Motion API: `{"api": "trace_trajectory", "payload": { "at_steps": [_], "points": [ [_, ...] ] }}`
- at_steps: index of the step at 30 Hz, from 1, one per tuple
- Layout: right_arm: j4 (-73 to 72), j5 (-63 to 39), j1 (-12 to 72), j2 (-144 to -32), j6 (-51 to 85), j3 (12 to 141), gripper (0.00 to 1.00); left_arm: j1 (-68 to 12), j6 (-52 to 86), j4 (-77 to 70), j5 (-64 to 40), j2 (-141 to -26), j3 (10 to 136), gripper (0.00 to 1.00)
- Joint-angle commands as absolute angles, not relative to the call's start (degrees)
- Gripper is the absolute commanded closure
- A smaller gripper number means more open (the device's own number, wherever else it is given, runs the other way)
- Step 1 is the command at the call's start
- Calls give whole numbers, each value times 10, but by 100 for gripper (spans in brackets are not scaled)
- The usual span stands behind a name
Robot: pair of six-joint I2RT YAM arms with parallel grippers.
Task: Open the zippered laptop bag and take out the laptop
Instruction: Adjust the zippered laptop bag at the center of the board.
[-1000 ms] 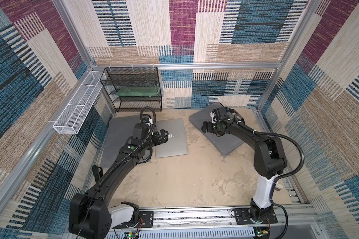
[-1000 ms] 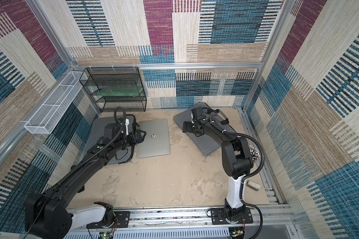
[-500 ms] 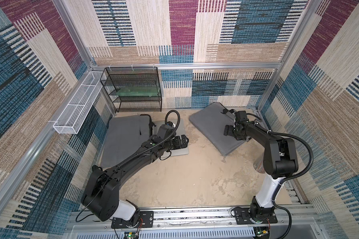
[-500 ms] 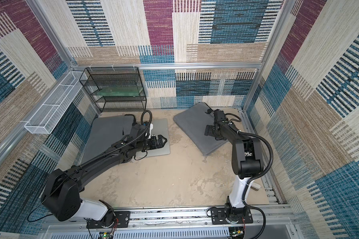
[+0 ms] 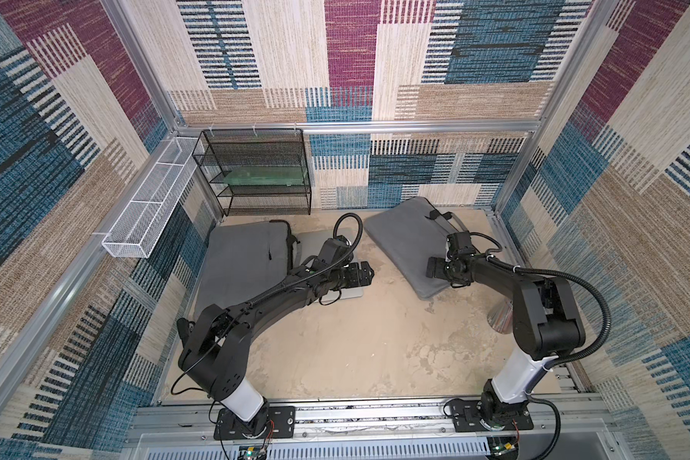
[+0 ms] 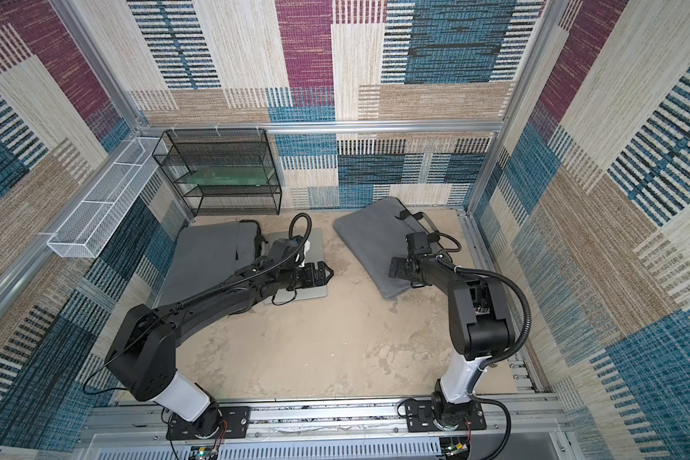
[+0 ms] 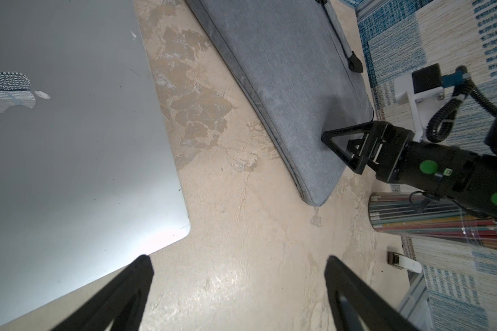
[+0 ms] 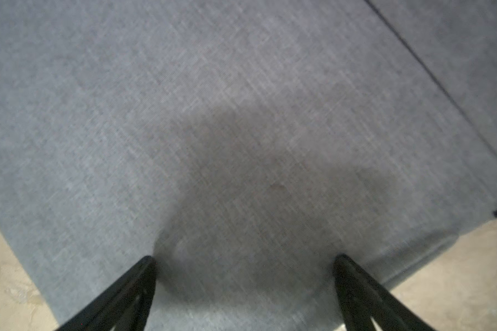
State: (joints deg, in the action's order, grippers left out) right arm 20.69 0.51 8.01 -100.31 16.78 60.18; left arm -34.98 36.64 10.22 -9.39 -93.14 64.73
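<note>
Silver laptop [image 7: 69, 143] long axis toward back wall [image 5: 355, 99]; left hand [image 7: 238, 259], right hand [image 8: 244, 258] spread.

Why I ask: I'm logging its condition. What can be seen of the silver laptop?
The silver laptop is shut and lies flat on the beige table, lid up, outside the bags. The lid looks like smooth matt metal, with rounded corners, an apple logo and a few small specks and scratches. In both top views it sits close beside the left grey bag, its middle hidden under the left arm. The open left gripper is by one corner, not gripping it.
</note>
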Motion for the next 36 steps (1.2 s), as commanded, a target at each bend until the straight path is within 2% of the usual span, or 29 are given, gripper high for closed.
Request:
{"api": "trace_trajectory", "payload": {
  "at_steps": [1, 9, 16, 24, 25, 33, 36],
  "points": [
    [249, -82, 108, -1007, 202, 578, 1, -350, 378, 99, -103, -942, 659, 6],
    [242, -90, 220, -1009, 245, 574, 1, -352, 367, 111, -103, -970, 680, 14],
    [245, -87, 274, -994, 273, 568, 0, -364, 353, 122, -103, -1004, 698, 22],
    [307, 20, 279, -883, 276, 567, 0, -392, 323, 148, -70, -1048, 735, 25],
    [310, 37, 279, -863, 277, 564, 5, -394, 324, 148, -65, -1051, 737, 26],
    [304, 160, 277, -736, 261, 538, 5, -395, 295, 177, -2, -1098, 787, 29],
    [290, 173, 264, -692, 254, 534, 5, -394, 273, 200, 10, -1133, 826, 29]
  ]
}}
